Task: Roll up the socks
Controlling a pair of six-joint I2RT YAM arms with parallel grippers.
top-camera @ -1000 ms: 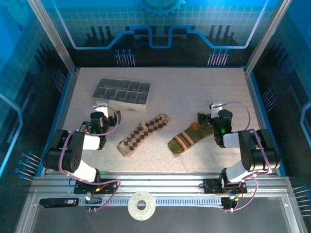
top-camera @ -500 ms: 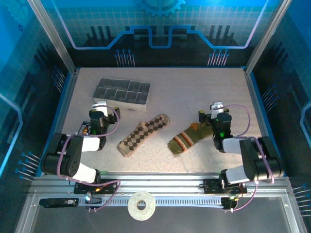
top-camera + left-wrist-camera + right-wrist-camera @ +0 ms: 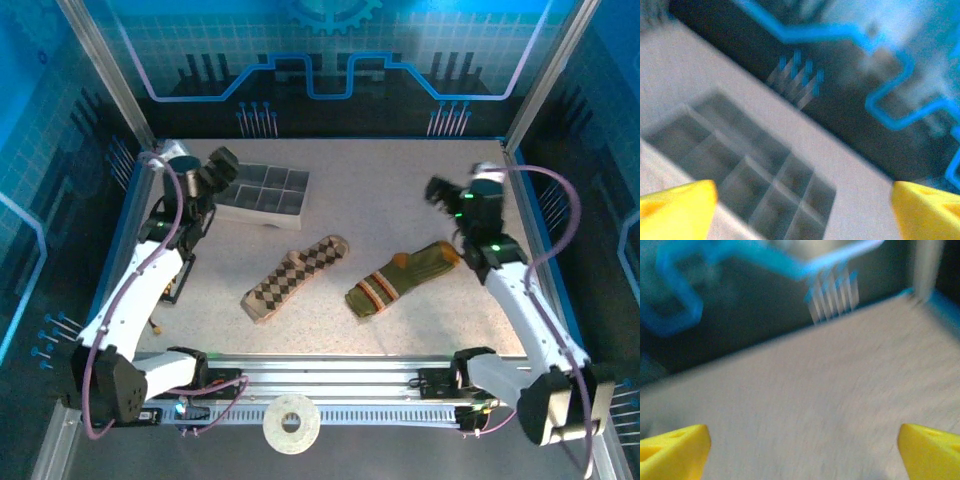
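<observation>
My left claw point(image 3: 221, 166) hangs raised over the far left corner of the speckled beige table surface point(image 3: 400, 190). Its yellow fingertips point(image 3: 675, 210) are spread wide with nothing between them. Just under and beside it sits the grey compartmented plastic tray point(image 3: 262, 212), which appears blurred in my left wrist view point(image 3: 747, 160).

The beige-and-brown diamond-checkered fabric sock point(image 3: 295, 277) lies well apart from that claw, toward the near edge and about mid-surface. It is flat, unrolled and set on a diagonal.

My right claw point(image 3: 441, 190) hangs raised toward the far right side of the surface, also gaping wide and holding nothing, with only bare surface between its yellow tips point(image 3: 675, 447).

The olive green fabric sock with mustard-orange and cream stripes point(image 3: 400, 280) lies near it, on the side toward the near edge. It is flat, diagonal and apart from the checkered one.
</observation>
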